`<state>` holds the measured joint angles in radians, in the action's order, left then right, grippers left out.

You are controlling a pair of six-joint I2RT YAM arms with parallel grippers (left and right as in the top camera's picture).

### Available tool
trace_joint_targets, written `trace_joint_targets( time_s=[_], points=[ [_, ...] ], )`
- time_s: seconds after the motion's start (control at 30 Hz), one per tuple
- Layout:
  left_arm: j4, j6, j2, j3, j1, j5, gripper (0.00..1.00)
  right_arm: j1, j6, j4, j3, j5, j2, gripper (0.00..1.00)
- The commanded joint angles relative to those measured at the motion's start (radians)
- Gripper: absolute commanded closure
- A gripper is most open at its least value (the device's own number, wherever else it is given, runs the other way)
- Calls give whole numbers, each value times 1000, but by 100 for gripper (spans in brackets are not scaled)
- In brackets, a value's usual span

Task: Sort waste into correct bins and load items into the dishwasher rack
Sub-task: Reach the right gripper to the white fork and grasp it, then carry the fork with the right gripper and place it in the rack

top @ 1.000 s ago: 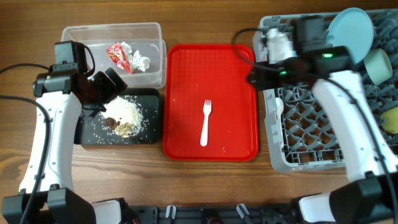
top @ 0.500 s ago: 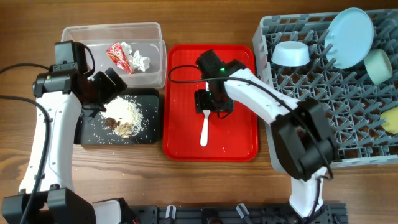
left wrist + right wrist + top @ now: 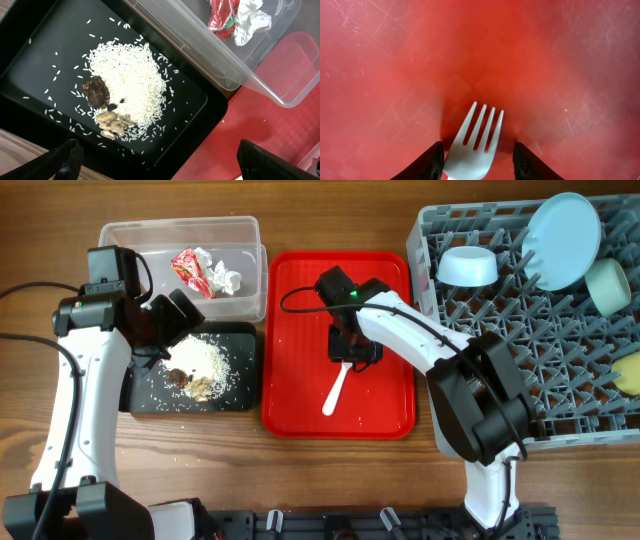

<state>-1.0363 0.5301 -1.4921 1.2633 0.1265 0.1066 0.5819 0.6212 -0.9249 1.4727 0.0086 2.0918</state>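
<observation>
Fork [image 3: 472, 145] between part-open right jaws; flat on red tray [image 3: 545, 60]

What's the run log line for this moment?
right gripper: open, straddling fork on red tray | left gripper: open, at black tray

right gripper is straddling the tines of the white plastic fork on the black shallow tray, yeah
Wrong tray. The white plastic fork lies on the red serving tray, as the overhead view shows. The right gripper does straddle its tined end.

Bright even light, soft shadows, sharp focus
</observation>
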Motion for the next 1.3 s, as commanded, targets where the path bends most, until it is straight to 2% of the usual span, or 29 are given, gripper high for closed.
trace_joint_targets(
  time_s=[0.0,0.13,0.23,0.33,0.53,0.67,0.7,0.87,1.0,1.13,1.27],
  points=[
    [0,2,5,7,7,12,0,4,50,-3,6,-43,21,54],
    [0,2,5,7,7,12,0,4,90,-3,6,-51,21,56],
    [0,2,5,7,7,12,0,4,115,-2,6,-51,21,67],
    [0,2,5,7,6,12,0,4,115,-1,6,-50,21,73],
    [0,2,5,7,6,12,0,0,97,9,8,-51,18,75],
    [0,2,5,7,6,12,0,-51,-53,-50,66,-98,-41,91],
    [0,2,5,7,7,13,0,-71,-101,-68,82,-107,-72,92],
    [0,2,5,7,6,13,0,-228,-394,-171,178,-122,-282,92],
    [0,2,5,7,6,13,0,-399,-537,-226,190,-122,-417,92],
    [4,2,5,7,-9,13,0,-529,-657,-294,176,-122,-420,92],
    [12,2,5,7,-54,13,0,-564,-674,-295,79,-123,-381,92]
  ],
)
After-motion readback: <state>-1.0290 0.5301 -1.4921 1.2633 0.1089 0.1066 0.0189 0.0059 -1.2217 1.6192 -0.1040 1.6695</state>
